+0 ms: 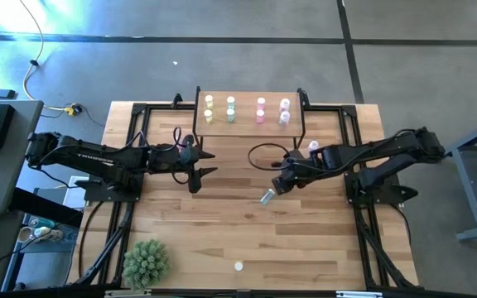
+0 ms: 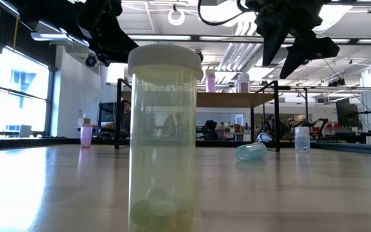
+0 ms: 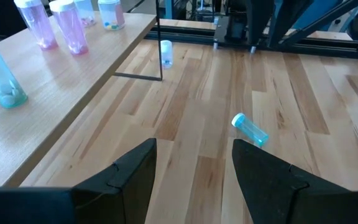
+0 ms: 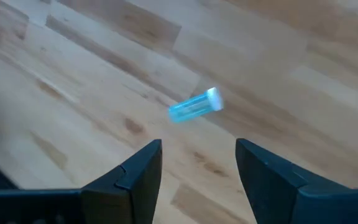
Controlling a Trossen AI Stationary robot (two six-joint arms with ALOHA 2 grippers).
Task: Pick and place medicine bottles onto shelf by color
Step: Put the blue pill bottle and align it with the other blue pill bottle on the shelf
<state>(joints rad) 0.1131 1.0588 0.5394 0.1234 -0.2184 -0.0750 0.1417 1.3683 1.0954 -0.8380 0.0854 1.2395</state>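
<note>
bottle, small pale-blue plastic one with white cap, lies toppled just ahead of my right gripper, jaws wide and empty, long axis crosswise.

The high view looks straight down on the whole worktop. The low view sits at worktop height, facing level toward 12 o'clock. The right wrist view looks down closely, the left slantwise across the table, both sharing the toppled bottle.

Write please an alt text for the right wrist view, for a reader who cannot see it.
A small blue bottle with a pale cap lies on its side on the wood-plank table. The right gripper is above it, its two dark fingers open and empty.
</note>
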